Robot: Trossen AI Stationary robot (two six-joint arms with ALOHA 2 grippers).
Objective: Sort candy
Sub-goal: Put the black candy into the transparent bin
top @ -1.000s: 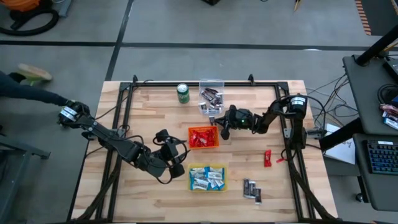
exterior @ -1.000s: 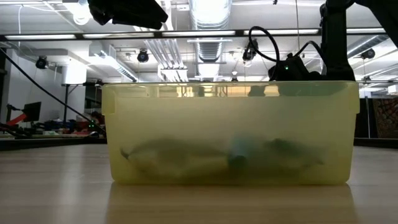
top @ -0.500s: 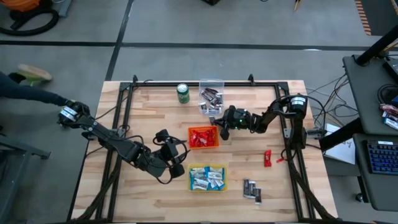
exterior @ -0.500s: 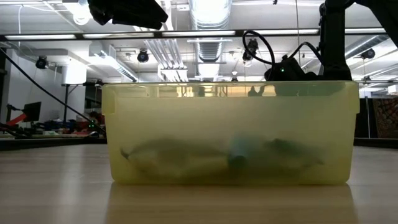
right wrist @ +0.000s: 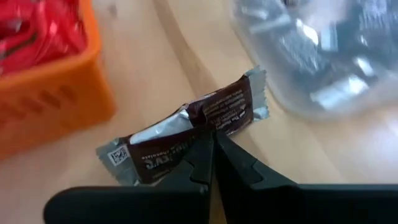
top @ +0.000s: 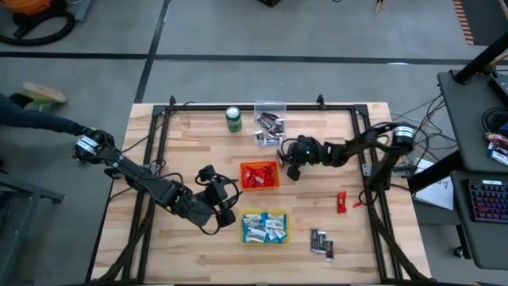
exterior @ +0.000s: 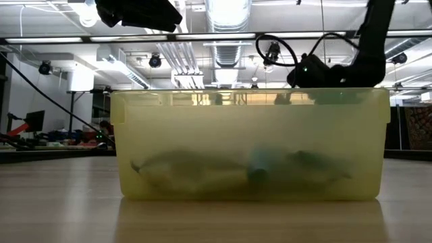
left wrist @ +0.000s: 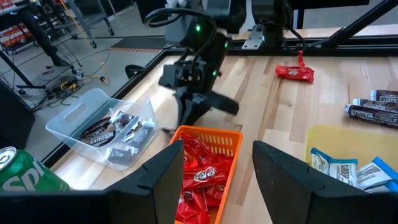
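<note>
Pale wooden planks (top: 190,143) carry a job well along. A dark brown wrapped candy bar (right wrist: 193,134) is pinched by its edge in the closed right gripper (right wrist: 212,158), with the orange plastic bin (top: 259,175) of red candies to one side and the clear plastic bin (top: 270,124) of dark bars just beyond. Farther off, the yellow bin (top: 264,227) holds blue-and-white candies. One red candy (top: 342,201) and three dark bars (top: 321,241) lie loose. The left gripper (top: 225,203) waits, fingers apart and empty.
</note>
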